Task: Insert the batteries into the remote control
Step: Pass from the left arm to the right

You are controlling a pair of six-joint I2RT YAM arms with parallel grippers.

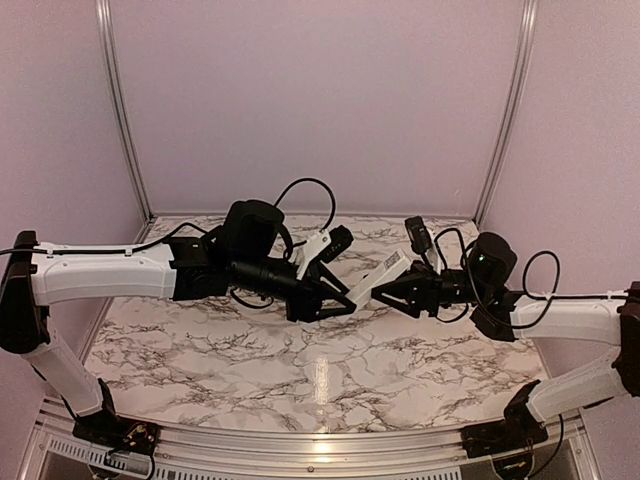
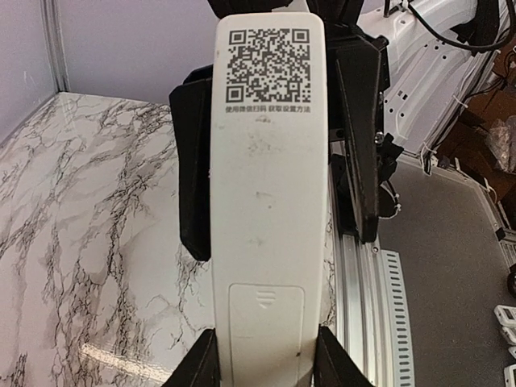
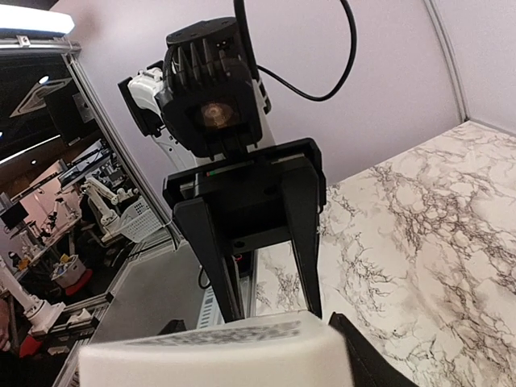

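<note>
My left claw [image 1: 345, 300] holds the remote [image 2: 270, 201] tight by its long sides at one end. It is up in the air, in the middle of the top view. The remote's back faces my left camera. A square code [image 2: 268, 68] sits at the top, and the shut lid [image 2: 266, 310] sits near my fingers [image 2: 208, 367]. My right claw [image 1: 392, 284] stands around the far end, one finger by each long edge. It does not squeeze yet. The table [image 2: 81, 242] lies below at the left. Its metal rail [image 2: 359, 290] runs down the lower right.
</note>
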